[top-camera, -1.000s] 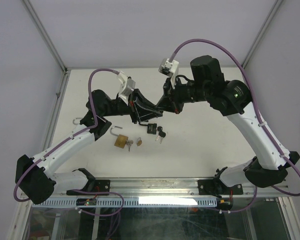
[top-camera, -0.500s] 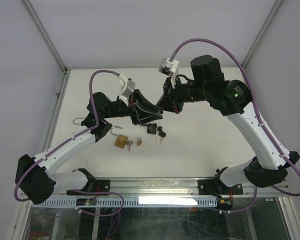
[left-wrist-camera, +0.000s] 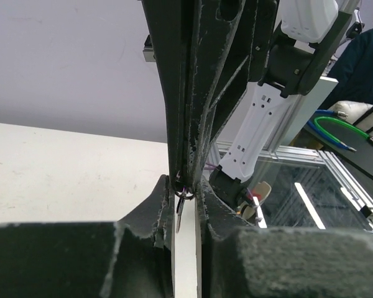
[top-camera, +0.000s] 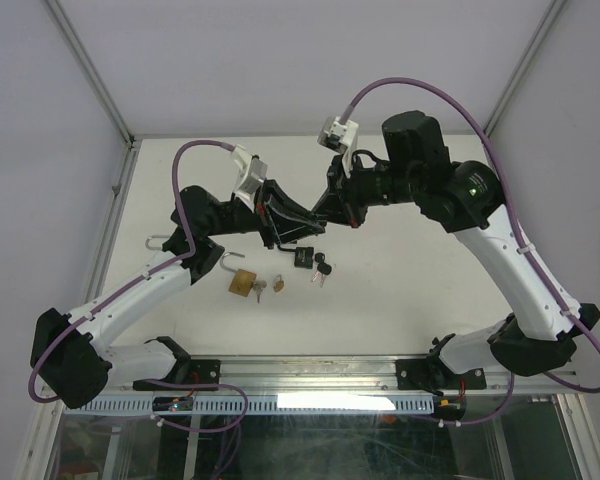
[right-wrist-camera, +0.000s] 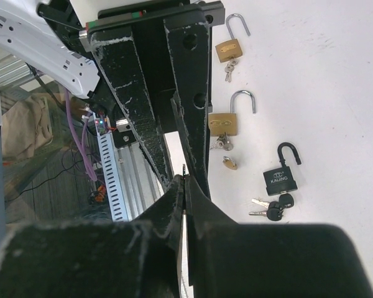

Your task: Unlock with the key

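White surface (top-camera: 400,300) and pale walls fill the top view, where the two arms meet just past the middle and hide their own tips. At the left wrist, the left tool (left-wrist-camera: 185,205) stands only a narrow slit apart with the key (left-wrist-camera: 180,214) hanging in that slit. Whether the pads actually pinch it cannot be told. The right tool (right-wrist-camera: 184,186) is closed on the key's upper end, seen there only as a thin edge-on sliver. From the meeting point, a black padlock (right-wrist-camera: 280,178) lies at 6 o'clock with its shackle out to the left, and a bunch of keys (right-wrist-camera: 270,208) lies just beside it. A brass padlock (right-wrist-camera: 223,121), also open, lies at 7 o'clock. The small brass piece (right-wrist-camera: 229,163) near it is too small to make out. A second brass padlock (right-wrist-camera: 228,48) lies at 9 o'clock, mostly hidden under the left arm from above.
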Robot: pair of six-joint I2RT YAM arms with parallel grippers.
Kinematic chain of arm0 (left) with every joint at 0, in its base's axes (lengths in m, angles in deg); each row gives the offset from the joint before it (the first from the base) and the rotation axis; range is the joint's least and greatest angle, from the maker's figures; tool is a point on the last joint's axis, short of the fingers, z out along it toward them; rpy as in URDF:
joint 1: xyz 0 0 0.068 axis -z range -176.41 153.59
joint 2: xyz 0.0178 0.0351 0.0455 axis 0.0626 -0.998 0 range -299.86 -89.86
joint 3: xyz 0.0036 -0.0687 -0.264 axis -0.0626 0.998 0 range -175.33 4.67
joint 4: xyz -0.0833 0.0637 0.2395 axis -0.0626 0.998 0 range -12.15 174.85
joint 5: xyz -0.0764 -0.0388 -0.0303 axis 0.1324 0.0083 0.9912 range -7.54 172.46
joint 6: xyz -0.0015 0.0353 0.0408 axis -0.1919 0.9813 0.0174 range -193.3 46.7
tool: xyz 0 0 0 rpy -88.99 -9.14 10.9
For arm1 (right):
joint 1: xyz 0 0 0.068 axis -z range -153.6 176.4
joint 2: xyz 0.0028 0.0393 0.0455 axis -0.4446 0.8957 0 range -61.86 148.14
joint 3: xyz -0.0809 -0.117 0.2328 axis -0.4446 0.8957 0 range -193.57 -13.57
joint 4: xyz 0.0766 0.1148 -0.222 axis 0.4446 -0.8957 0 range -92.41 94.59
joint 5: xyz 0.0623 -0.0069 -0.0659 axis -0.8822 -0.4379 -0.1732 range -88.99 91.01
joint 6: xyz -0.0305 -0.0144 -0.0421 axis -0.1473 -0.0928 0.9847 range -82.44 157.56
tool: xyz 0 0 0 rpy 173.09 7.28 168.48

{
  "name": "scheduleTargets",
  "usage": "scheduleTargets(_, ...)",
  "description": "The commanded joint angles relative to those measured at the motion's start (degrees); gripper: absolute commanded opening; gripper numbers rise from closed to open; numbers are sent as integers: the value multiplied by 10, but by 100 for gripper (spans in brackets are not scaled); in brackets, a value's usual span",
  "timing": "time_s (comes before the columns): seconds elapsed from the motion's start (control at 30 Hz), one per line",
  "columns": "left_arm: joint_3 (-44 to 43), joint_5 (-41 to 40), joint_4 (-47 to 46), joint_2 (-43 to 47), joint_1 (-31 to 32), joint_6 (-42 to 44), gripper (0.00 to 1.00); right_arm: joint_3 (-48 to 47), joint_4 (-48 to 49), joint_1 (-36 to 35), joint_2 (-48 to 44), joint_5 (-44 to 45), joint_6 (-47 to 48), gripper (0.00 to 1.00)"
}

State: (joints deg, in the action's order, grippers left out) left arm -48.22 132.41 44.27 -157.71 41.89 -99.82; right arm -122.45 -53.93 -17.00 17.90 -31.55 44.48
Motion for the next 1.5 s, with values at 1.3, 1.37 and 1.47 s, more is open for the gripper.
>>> scheduleTargets(1.3,48,-104,-158,13,5,-115,0,248,384,44,-153,-67,-142,29)
scheduleTargets(1.37,47,-102,-155,14,5,-114,0,250,379,45,-153,-68,-137,29)
scheduleTargets(1.47,46,-103,-155,14,5,-114,0,249,364,44,-153,-66,-129,27)
